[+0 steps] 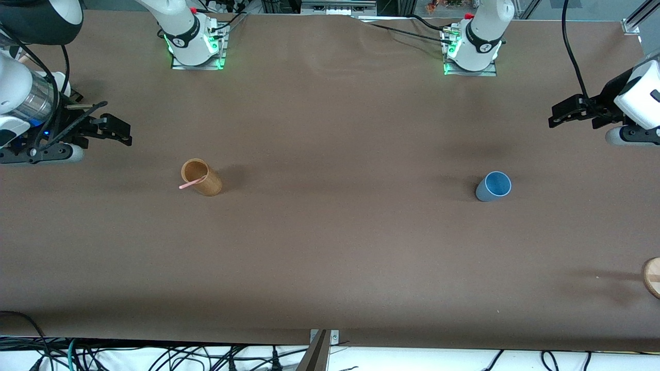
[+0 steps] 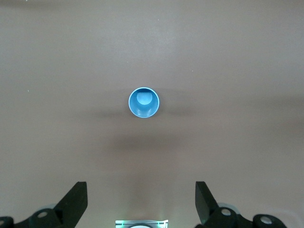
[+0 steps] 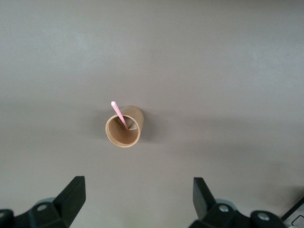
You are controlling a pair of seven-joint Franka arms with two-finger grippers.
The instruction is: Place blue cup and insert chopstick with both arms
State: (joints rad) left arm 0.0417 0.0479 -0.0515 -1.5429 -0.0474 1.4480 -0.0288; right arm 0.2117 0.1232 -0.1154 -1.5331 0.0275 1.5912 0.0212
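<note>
The blue cup [image 1: 494, 186] stands upright and empty on the counter [image 1: 330, 247] toward the left arm's end. The chopstick [image 1: 190, 183] leans inside the brown holder [image 1: 201, 178] toward the right arm's end, its tip poking over the rim. The two cups are well apart. The left hand [image 1: 566, 113] hangs above the counter's end near the cup, fingers spread wide, holding nothing. The right hand [image 1: 114, 130] hangs over its own end, also wide and empty.

The brown table [image 1: 330, 257] looks matt, cloth-like; the light-blue tapered cup [image 1: 493, 186] smooth plastic; the tan cylinder holder [image 1: 202, 178] wood.
</note>
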